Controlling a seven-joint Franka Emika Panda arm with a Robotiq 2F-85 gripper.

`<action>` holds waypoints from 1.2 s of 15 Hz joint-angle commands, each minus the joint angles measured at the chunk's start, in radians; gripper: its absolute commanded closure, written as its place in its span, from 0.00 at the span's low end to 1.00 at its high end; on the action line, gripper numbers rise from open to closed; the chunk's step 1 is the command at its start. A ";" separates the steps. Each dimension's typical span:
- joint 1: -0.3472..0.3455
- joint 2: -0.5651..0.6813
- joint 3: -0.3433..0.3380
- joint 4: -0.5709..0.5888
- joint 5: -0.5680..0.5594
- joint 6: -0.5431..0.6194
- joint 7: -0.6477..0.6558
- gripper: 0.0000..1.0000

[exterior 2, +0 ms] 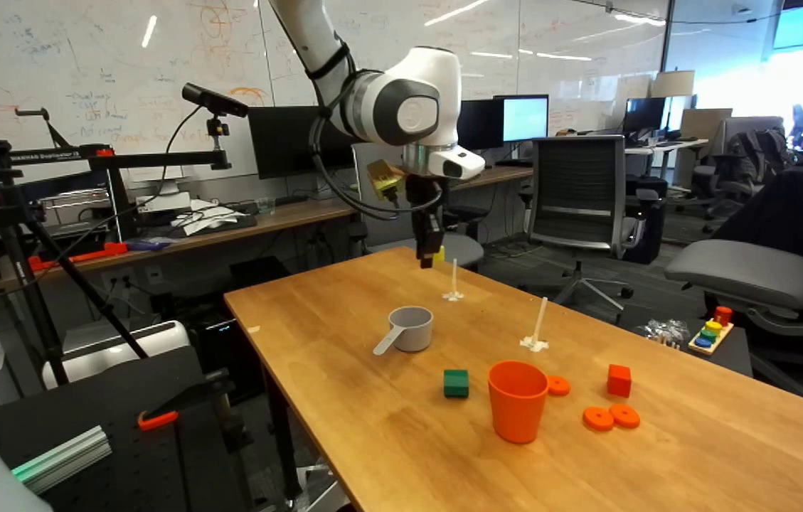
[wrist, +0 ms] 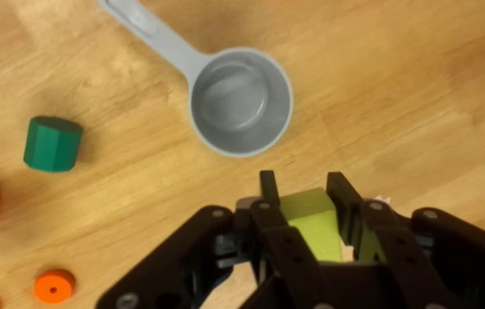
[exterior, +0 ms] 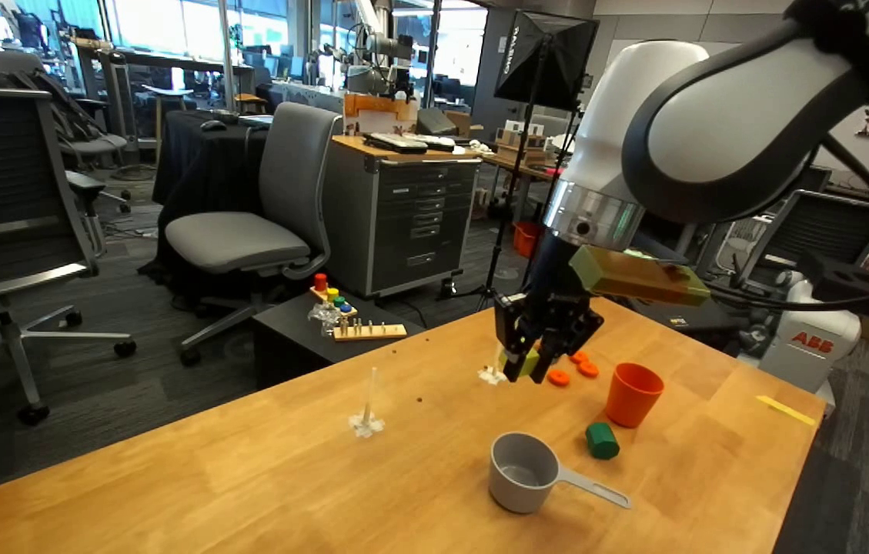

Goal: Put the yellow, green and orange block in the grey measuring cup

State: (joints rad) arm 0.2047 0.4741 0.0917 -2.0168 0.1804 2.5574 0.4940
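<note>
Yellow block [wrist: 316, 225] hangs in the air above the table [exterior: 249, 469], the gripper [exterior: 525, 371] clamped on it from both sides, apart from the upright grey measuring cup [exterior: 517, 488]. Near that measuring cup lies the green block [exterior 2: 456, 384]; farther from it stands an orange cup [exterior 2: 517, 407], and well apart from it sits the orange block [exterior 2: 619, 382].

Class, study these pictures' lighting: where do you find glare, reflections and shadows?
In both exterior views, glare washes out parts of the windows; in an exterior view, the whiteboard reflects streaks of light; in the wrist view, a bright glint curves inside the grey measuring cup, and a soft shadow falls beside the green block.
</note>
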 commanded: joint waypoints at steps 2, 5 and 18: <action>0.011 -0.083 0.057 -0.153 0.099 -0.024 -0.009 0.91; 0.011 -0.074 0.079 -0.196 0.134 -0.013 -0.026 0.91; 0.035 0.048 0.015 -0.135 0.045 0.101 -0.053 0.91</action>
State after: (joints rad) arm 0.2169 0.4874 0.1408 -2.1900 0.2582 2.6322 0.4446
